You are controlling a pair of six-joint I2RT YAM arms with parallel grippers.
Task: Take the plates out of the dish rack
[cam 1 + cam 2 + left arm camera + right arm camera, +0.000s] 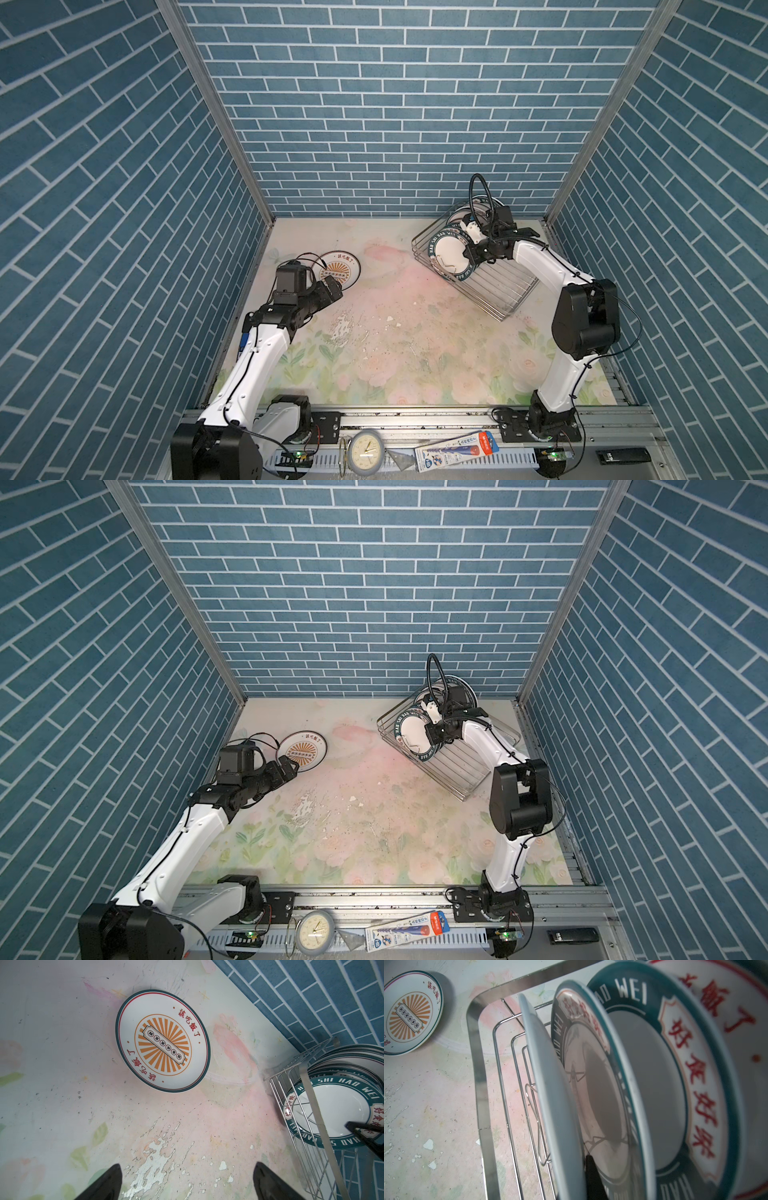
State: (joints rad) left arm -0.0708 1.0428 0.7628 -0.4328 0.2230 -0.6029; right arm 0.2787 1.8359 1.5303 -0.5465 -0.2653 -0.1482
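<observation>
Where blue walls enclose, chipped tabletop (one plate)

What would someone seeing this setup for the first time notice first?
Probably the dish rack at the back right, with plates standing on edge and the right pincer shut on the green-rimmed front plate. Next, the sunburst plate lying flat on the table at the left, just beyond the open left pincer.
</observation>
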